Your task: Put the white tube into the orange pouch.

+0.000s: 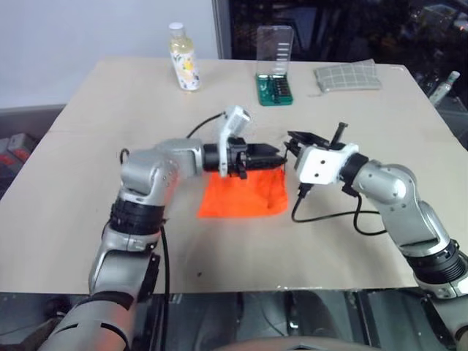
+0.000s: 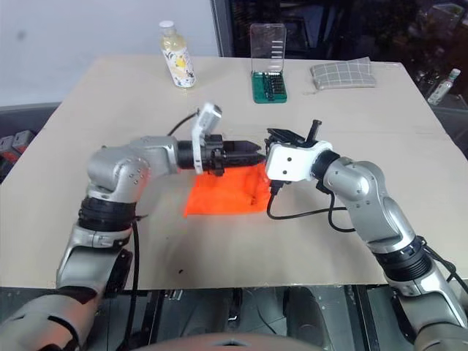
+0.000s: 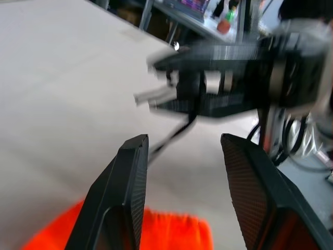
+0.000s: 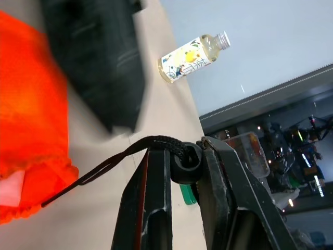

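Beige tabletop (image 1: pixel 88 219) carries the flat bright orange fabric pouch (image 1: pixel 238 196) mid-table. Left gripper (image 3: pixel 182 156) hovers over it, fingers apart, empty. Right gripper (image 4: pixel 182 166) pinches the black drawstring cord (image 4: pixel 104 164); tugging could close the mouth. Small white tube (image 4: pixel 11 188) seems inside, mostly hidden.

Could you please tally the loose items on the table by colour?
Orange: 1, the orange pouch
Yellowish: 1, the bottle
Green and clear: 1, the bit case
Grey: 1, the gridded pad
Total: 4
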